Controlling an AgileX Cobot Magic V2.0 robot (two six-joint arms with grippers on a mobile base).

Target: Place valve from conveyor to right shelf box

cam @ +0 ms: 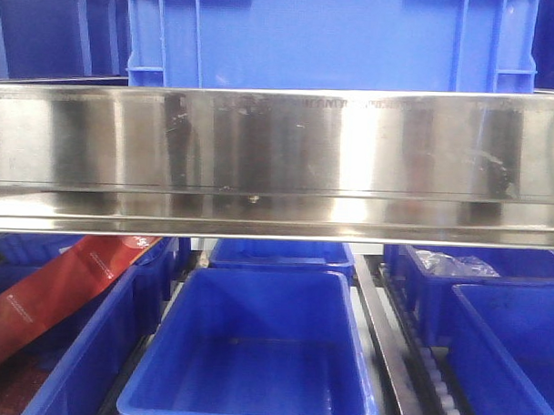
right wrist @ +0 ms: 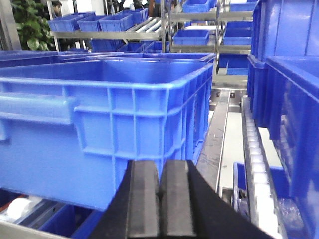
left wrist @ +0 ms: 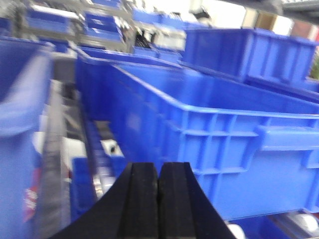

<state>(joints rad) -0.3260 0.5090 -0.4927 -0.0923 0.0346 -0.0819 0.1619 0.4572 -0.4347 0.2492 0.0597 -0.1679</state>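
Black fingers of the left gripper (left wrist: 158, 199) fill the bottom of the left wrist view, pressed together with only a thin seam between them and nothing held. The valve does not show in any view, so where the valve lies relative to the fingers cannot be told.

Just beyond the left fingers stands a large blue crate (left wrist: 239, 144), its ribbed wall and rim running away toward the upper left. To its left a roller track (left wrist: 97, 164) runs between the crates, with another blurred blue bin (left wrist: 20, 114) at the left edge.

Black fingers of the right gripper (right wrist: 159, 204) are likewise closed on each other, empty. Directly past them sits a big blue crate (right wrist: 114, 129) with a handle ledge on its near side. To its right a metal rail (right wrist: 217, 134) and a white roller lane (right wrist: 256, 174) run into the distance, and stacked blue bins (right wrist: 286, 114) rise at the right edge. Racks of smaller blue bins (right wrist: 194, 37) stand far behind.

From the front view, a polished steel shelf beam (cam: 279, 162) spans the whole width, with a blue crate (cam: 328, 41) on top. Below it an open blue box (cam: 254, 352) sits centred, a red packet (cam: 56, 291) lies in the bin at the lower left, and a clear plastic bag (cam: 452, 264) rests in a bin at the right.
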